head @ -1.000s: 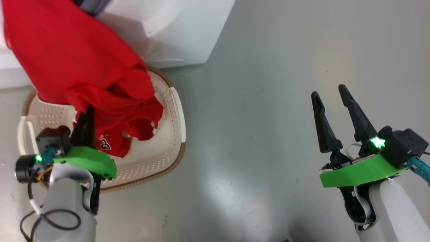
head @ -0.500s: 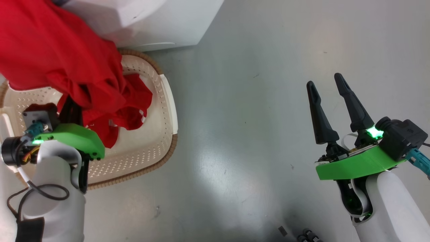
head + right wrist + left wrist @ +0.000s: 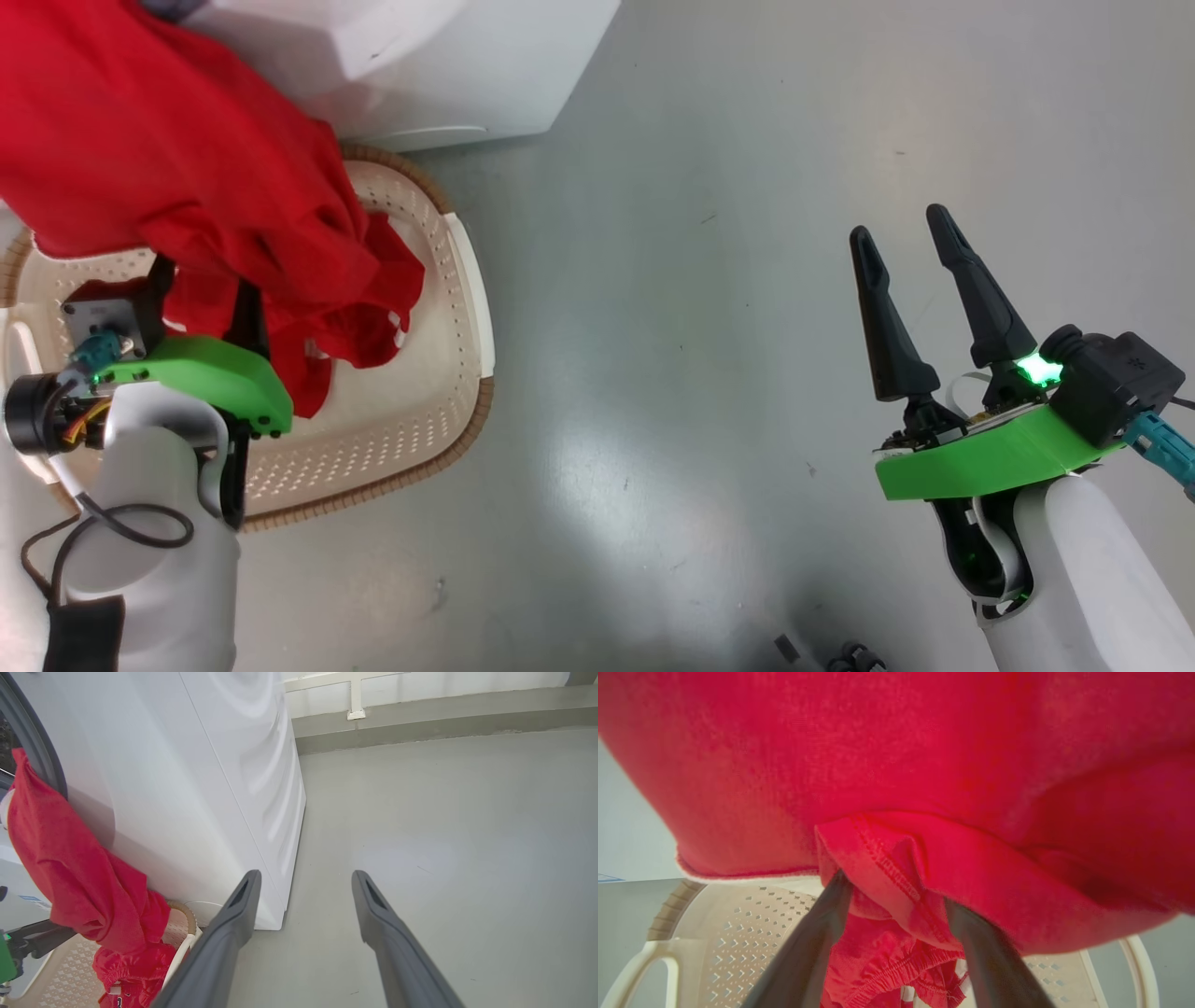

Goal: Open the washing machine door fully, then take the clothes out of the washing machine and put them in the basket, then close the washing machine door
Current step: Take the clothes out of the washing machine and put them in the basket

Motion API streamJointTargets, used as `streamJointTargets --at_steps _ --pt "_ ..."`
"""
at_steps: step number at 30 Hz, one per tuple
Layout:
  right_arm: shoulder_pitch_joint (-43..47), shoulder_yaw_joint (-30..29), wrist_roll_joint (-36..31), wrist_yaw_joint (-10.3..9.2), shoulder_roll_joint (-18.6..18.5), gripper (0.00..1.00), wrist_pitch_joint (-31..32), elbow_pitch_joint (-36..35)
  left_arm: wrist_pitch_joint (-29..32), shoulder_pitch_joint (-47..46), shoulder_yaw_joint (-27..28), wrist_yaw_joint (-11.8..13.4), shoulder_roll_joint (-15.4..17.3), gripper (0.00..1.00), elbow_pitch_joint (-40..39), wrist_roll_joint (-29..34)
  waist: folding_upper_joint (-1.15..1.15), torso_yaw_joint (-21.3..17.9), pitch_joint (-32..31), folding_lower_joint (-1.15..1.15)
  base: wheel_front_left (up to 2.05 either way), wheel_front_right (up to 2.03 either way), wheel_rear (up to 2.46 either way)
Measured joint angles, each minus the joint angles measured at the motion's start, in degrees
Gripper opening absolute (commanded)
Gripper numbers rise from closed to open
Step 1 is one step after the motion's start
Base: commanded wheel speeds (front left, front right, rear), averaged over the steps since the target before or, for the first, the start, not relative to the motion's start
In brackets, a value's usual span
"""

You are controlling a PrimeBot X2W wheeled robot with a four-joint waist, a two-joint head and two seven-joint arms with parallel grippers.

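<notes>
The left gripper [image 3: 894, 879] sat low over the basket [image 3: 467, 280]. Its two fingers stood apart, about as wide as those of the other arm. Their tips were buried under a hemmed fold of the clothes [image 3: 187, 159], so the cloth looked draped over them rather than pinched.

The red cloth ran as one long band. Its upper end hung from the mouth of the washing machine [image 3: 448, 75], just behind the basket. From there it fell steeply across the basket's back rim to a bunched heap on the basket's bottom, where white trim showed. Its long axis therefore ran from the machine down into the basket. The claw lay near the lower end, beneath the hanging sheet, with most of the cloth above and beyond the fingers.

The right gripper [image 3: 901, 227] hung well apart from the basket, over bare floor [image 3: 700, 327], with its fingers spread and empty. The left arm was plainly the nearer.

The load seemed only partly delivered. The next move would likely be for the left fingers to back out of the fold, still open, and leave the cloth hanging from the machine.
</notes>
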Motion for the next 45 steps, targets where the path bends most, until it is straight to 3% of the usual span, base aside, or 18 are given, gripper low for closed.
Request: streamJointTargets --at_steps 16,40,45 --pt "0.31 -0.4 -0.01 0.0 -1.02 1.0 0.0 0.09 0.0 4.22 1.3 -1.04 -1.87 1.0 -9.03 -1.63 0.0 2.68 -3.43 0.0 0.0 0.0 0.0" --pt "2.22 -1.14 -0.04 0.0 -2.46 1.0 0.0 0.24 0.0 21.24 -0.81 -1.55 -2.75 1.0 -38.77 -5.77 0.0 5.53 -7.47 0.0 0.0 0.0 0.0" --pt "2.24 -1.15 -0.04 0.0 -2.54 1.0 0.0 0.23 0.0 25.33 -2.21 0.02 -2.72 1.0 -43.53 -7.17 0.0 5.55 -7.93 0.0 0.0 0.0 0.0"
